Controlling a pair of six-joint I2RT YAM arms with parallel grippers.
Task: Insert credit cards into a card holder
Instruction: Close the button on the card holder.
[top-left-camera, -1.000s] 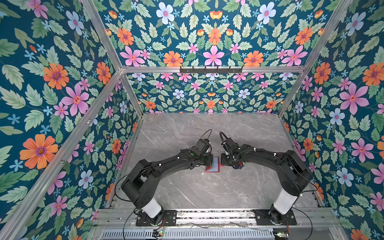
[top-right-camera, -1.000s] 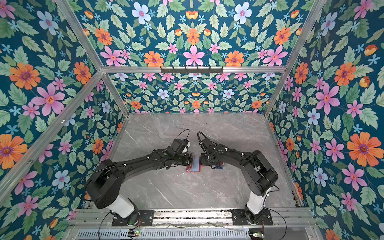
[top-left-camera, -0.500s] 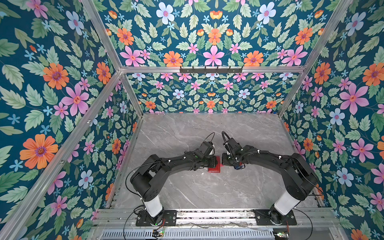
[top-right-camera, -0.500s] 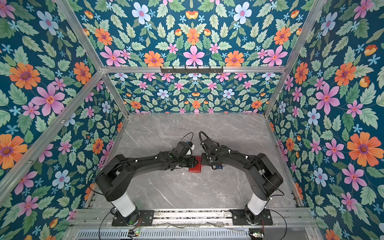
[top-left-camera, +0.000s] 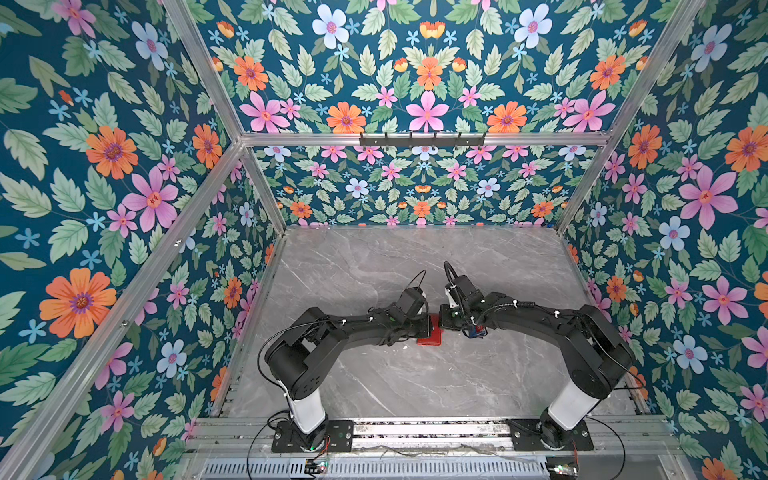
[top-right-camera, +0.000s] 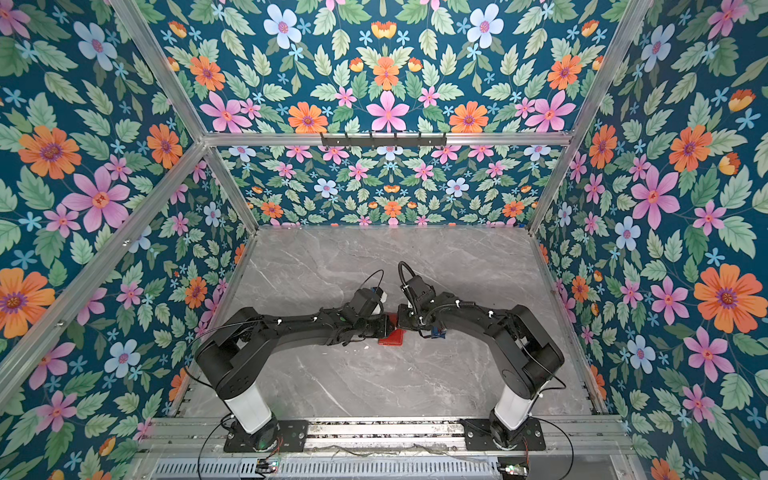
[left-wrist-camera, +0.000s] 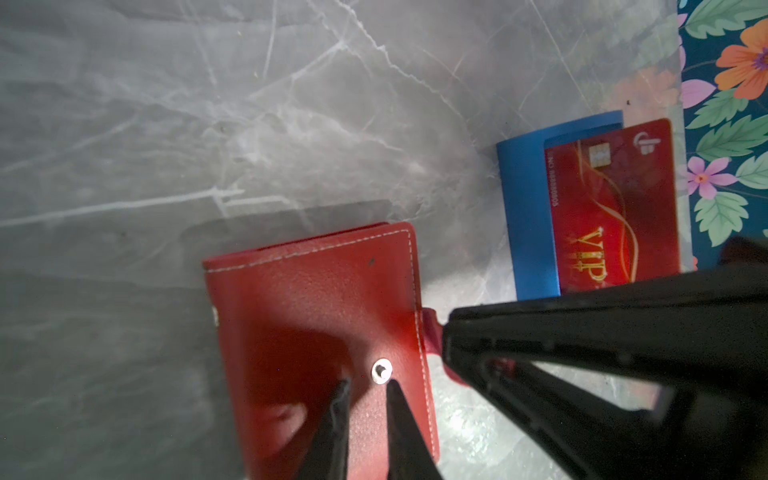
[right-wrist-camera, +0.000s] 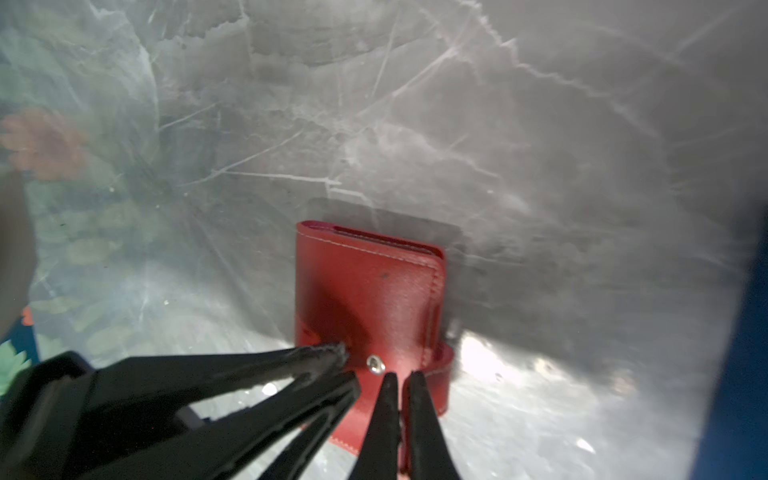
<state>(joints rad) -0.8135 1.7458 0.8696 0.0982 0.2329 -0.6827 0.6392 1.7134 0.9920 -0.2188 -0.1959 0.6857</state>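
A second ago a top view showed a pale blue face lying open between the two hands. Now only red cover shows there, so the card holder (top-left-camera: 430, 338) has been folded shut, and the left arm has swung its elbow in toward the middle. My reading is that a card went in and the closing step is under way, but it isn't finished. In the left wrist view the snap stud (left-wrist-camera: 382, 371) sits bare on the cover and the snap tab (left-wrist-camera: 432, 332) curls loose off the holder's edge.

One red VIP card (left-wrist-camera: 611, 208) still lies in the blue tray (left-wrist-camera: 525, 208), so there's probably more to load.

The holder lies flat near the centre of the tabletop (top-left-camera: 415, 386), slightly toward 6 o'clock. The left hand (left-wrist-camera: 368, 382) comes in from 9 o'clock, its fingers a narrow gap apart and empty. Its tips are down on the cover just beside the stud, and it looks to be pressing the cover flat.

The right hand (right-wrist-camera: 402, 376) comes in from 3 o'clock with its fingers closed together, its tips meeting the tab. I can't tell whether they actually pinch the tab. Most of the holder extends toward 6 o'clock from both sets of tips. The tray sits near the holder at its 3 o'clock, under the right wrist.
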